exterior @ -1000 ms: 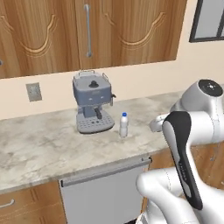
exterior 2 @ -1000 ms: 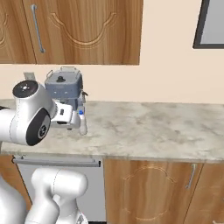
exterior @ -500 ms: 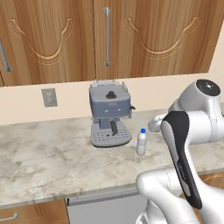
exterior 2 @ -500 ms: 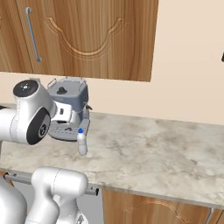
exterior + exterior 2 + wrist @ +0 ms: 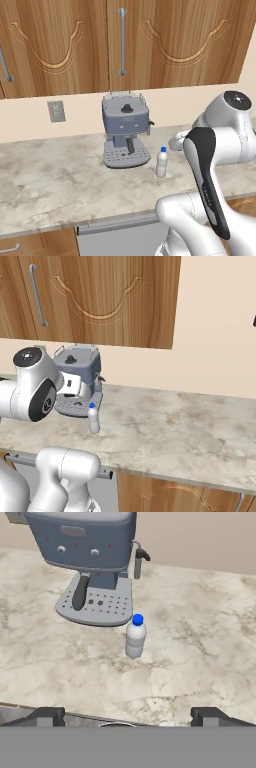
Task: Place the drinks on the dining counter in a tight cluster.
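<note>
**White bottle waits on the wrong surface**

White, blue-capped bottle (image 5: 135,637) stands upright on the marble surface (image 5: 50,185) under the wall cabinets (image 5: 120,45), just beside the drip tray of the grey coffee machine (image 5: 125,130). Claw (image 5: 125,716) spread fully wide, empty, well short of the bottle, apparently lined up for a grab before carrying it to the dining counter.

One white bottle (image 5: 135,637), one espresso machine (image 5: 125,131), one wall outlet (image 5: 56,111), three cabinet doors.
</note>
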Robot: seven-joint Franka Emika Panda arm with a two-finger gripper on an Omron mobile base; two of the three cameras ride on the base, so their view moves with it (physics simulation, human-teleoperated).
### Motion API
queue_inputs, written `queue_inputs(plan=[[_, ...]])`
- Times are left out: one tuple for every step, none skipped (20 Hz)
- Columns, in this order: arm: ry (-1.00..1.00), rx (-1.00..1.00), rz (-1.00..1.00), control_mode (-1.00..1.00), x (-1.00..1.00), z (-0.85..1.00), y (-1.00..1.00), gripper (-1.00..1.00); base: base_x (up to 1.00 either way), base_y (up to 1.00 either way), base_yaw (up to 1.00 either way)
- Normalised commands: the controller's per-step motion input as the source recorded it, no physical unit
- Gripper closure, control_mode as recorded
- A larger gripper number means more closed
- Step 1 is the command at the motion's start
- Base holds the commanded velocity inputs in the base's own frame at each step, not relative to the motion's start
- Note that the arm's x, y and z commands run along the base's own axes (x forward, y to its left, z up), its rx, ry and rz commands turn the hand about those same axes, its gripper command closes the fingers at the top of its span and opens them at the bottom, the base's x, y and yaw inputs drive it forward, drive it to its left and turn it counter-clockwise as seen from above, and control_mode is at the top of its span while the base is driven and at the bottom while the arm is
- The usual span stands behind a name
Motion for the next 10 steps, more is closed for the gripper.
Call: queue_inputs(plan=[[0.00, 0.00, 0.00, 1.00, 0.00, 0.00, 0.00, -1.00, 0.00, 0.00, 0.00], [0.00, 0.00, 0.00, 1.00, 0.00, 0.00, 0.00, -1.00, 0.00, 0.00, 0.00], [0.00, 0.00, 0.00, -1.00, 0.00, 0.00, 0.00, -1.00, 0.00, 0.00, 0.00], [-0.02, 0.04, 0.04, -1.00, 0.00, 0.00, -0.03, -1.00, 0.00, 0.00, 0.00], [-0.01, 0.03, 0.11, -1.00, 0.16, -0.09, 0.00, -1.00, 0.00, 0.00, 0.00], [-0.02, 0.05, 0.17, -1.00, 0.29, -0.11, -0.14, -1.00, 0.00, 0.00, 0.00], [-0.03, 0.05, 0.20, -1.00, 0.42, -0.14, -0.16, -1.00, 0.00, 0.00, 0.00], [-0.01, 0.07, 0.23, -1.00, 0.49, -0.17, -0.24, -1.00, 0.00, 0.00, 0.00], [-0.04, 0.05, 0.22, -1.00, 0.46, -0.25, -0.24, -1.00, 0.00, 0.00, 0.00], [0.00, 0.04, 0.19, -1.00, 0.49, -0.17, -0.24, -1.00, 0.00, 0.00, 0.00]])
